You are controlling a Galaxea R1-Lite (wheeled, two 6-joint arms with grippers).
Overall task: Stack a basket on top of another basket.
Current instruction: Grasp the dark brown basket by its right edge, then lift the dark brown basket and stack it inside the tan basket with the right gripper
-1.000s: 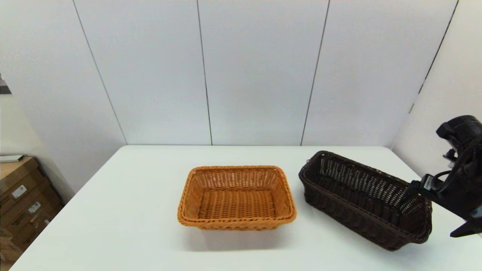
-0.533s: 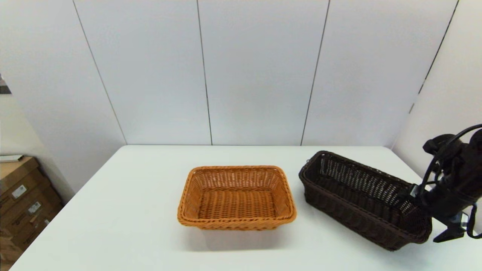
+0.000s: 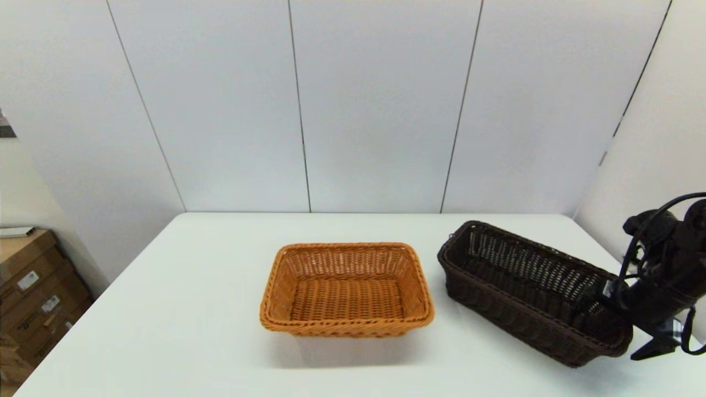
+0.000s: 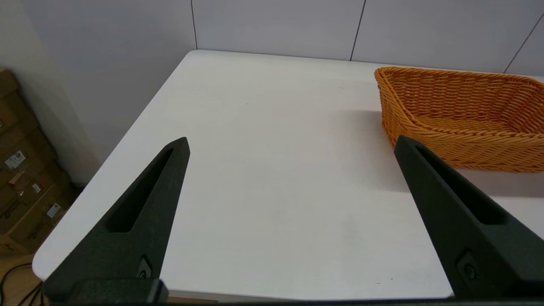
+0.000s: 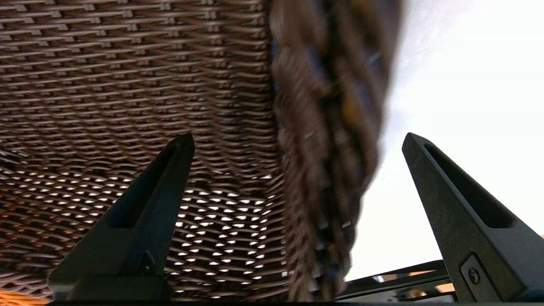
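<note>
Off the desk's left edge, cardboard boxes (image 3: 33,298) with small labels stand stacked on the floor. The left gripper (image 4: 291,144) hangs over the desk's (image 3: 182,309) near left part, its two black wedge-shaped fingers (image 4: 140,212) spread wide with nothing between them; it does not show in the head view. The desk is smooth, matte white, with a rounded far left corner.

Near the middle of the desk sits the tan basket (image 3: 346,289): rectangular, tightly woven orange-tan wicker with flaring sides and a braided rim. Nothing lies in it.

To its right, close but apart, the dark basket (image 3: 529,292) rests on the desk, set at a slant toward the near right corner. It is longer and narrower in look, nearly black, with open-weave sides that let light through and a thick braided rim. It too holds nothing.

The right gripper (image 5: 297,140) reaches in from the right edge, its arm bent low at the dark basket's near right end. Its fingers (image 5: 459,212) stand apart and straddle the rim, one inside the basket, one outside; they have not closed on it.
</note>
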